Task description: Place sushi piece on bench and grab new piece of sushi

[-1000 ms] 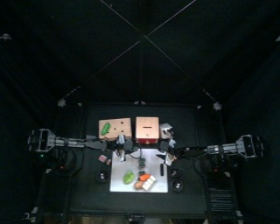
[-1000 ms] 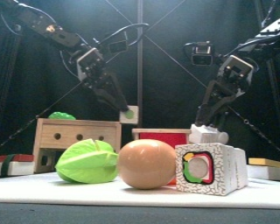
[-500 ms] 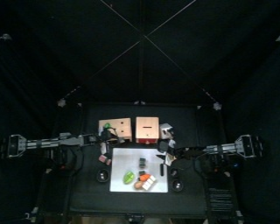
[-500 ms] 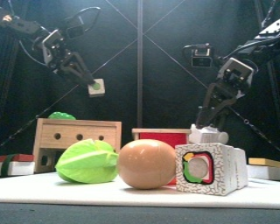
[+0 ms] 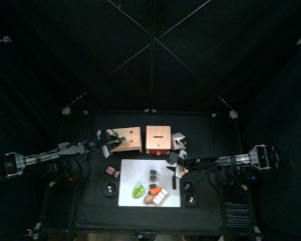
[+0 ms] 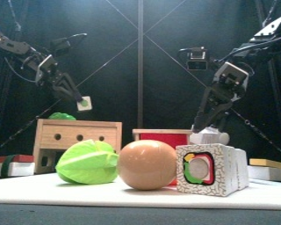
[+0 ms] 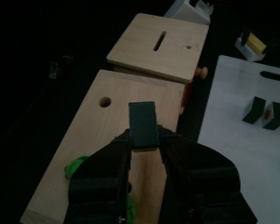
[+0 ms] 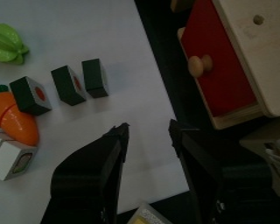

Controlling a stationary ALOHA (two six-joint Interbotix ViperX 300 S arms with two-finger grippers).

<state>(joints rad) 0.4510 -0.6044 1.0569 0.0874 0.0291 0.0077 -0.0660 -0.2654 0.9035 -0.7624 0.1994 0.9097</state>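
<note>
The left end effector [image 7: 145,140] grips a dark sushi piece [image 7: 143,128] and hangs over the pale wooden bench [image 7: 113,109], the placing step apparently in hand. The right end effector [image 8: 146,144] hovers with jaws apart and empty above the white board [image 8: 108,61], where more sushi pieces [image 8: 80,83] lie. Next, lowering and release onto the bench look due.

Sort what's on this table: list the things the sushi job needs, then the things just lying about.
Needed: sushi piece in the left end effector, bench, spare sushi pieces on the white board.
Lying about: green leaf, orange carrot, red drawer, slotted wooden block.
</note>
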